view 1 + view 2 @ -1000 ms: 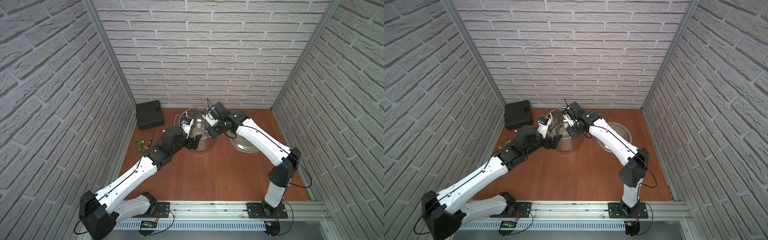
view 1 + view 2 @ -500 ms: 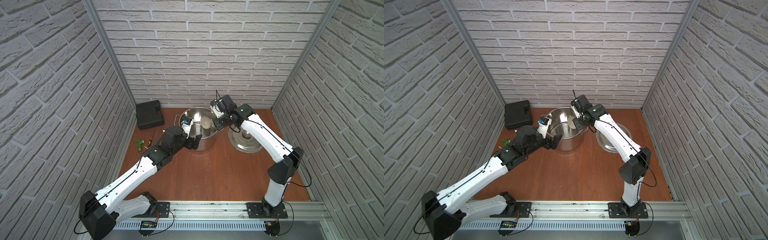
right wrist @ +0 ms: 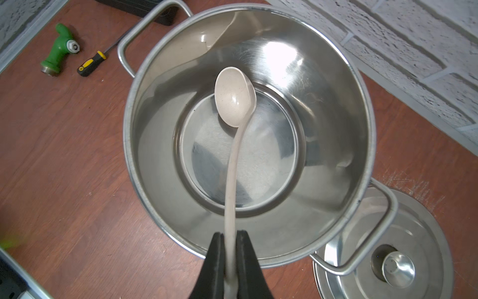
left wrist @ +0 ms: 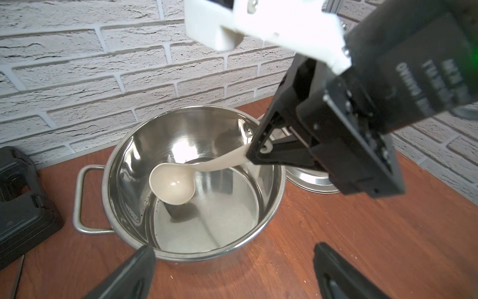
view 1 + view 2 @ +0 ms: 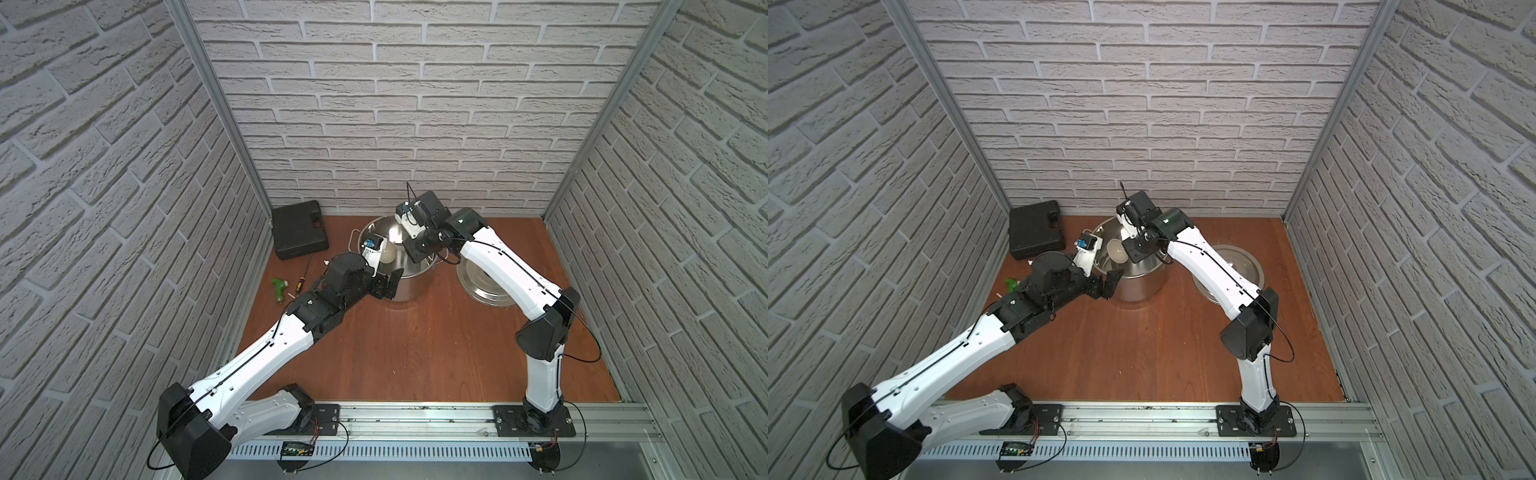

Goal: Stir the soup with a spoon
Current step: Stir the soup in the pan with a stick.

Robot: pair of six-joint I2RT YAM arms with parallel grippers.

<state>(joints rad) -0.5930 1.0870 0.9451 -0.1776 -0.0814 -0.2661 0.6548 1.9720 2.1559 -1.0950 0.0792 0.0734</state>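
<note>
Top views look down from high; wrist views share the pot close up

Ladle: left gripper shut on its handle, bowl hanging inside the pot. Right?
Wrong arm. The right gripper is shut on the ladle handle, bowl hanging inside the pot; the right wrist view shows it. The left gripper is open.

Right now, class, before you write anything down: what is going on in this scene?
The right gripper is shut on the handle of the cream spoon, whose bowl hangs inside the steel pot. No soup shows; the pot looks empty. The left gripper stands open at the pot's side, holding nothing. The lid lies on the table beside the pot.
</note>
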